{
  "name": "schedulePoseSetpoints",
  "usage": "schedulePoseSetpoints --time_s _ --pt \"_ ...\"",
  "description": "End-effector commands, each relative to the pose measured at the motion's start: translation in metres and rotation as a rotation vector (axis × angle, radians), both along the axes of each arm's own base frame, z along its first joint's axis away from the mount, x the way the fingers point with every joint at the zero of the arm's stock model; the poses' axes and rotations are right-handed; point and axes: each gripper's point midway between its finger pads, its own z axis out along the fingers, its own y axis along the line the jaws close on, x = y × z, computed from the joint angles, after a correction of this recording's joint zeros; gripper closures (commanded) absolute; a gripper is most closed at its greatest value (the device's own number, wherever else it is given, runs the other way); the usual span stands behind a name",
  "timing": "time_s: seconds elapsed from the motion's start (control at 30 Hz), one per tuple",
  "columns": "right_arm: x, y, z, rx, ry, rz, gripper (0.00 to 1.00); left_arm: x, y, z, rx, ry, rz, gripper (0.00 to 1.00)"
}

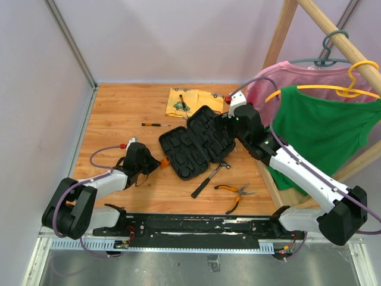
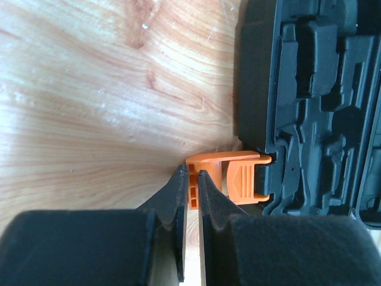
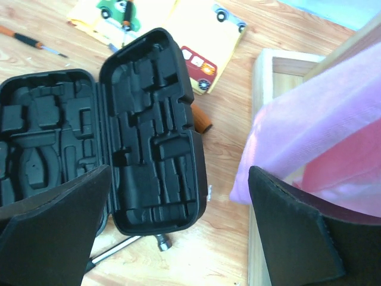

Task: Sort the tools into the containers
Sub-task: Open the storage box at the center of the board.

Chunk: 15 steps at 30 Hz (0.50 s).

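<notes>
Black clamshell tool case (image 1: 196,146) lies open at frame centre on the wooden tabletop (image 1: 119,107). Left pincer (image 2: 191,182) is clamped on its orange latch (image 2: 235,176); right pincer (image 3: 178,173) hangs spread wide over the case's upper-right edge, holding nothing. Hammer (image 1: 208,177) and pliers (image 1: 235,195) lie lower right.

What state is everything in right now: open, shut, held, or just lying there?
Tool case: open flat, slots look empty.
Left gripper: shut on orange latch.
Right gripper: open wide, holding nothing.
Hammer: lying on table, outside the case.
Pliers: lying on table, outside the case.
Thin screwdriver: lying on table, untouched.
</notes>
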Motion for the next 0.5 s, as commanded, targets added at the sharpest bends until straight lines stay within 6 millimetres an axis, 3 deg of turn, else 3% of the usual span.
schedulePoseSetpoints --time_s 0.0,0.23,0.47 --pt "-0.013 0.011 -0.018 0.032 0.073 0.092 0.01 -0.035 0.022 -0.024 0.117 0.143 0.001 0.93" --pt "-0.021 0.011 -0.058 0.029 0.176 0.079 0.01 -0.042 0.028 -0.008 0.115 0.112 0.023 0.83" --pt "-0.004 -0.001 -0.084 0.079 0.302 0.034 0.01 -0.044 0.035 0.017 0.106 0.053 0.057 0.68"
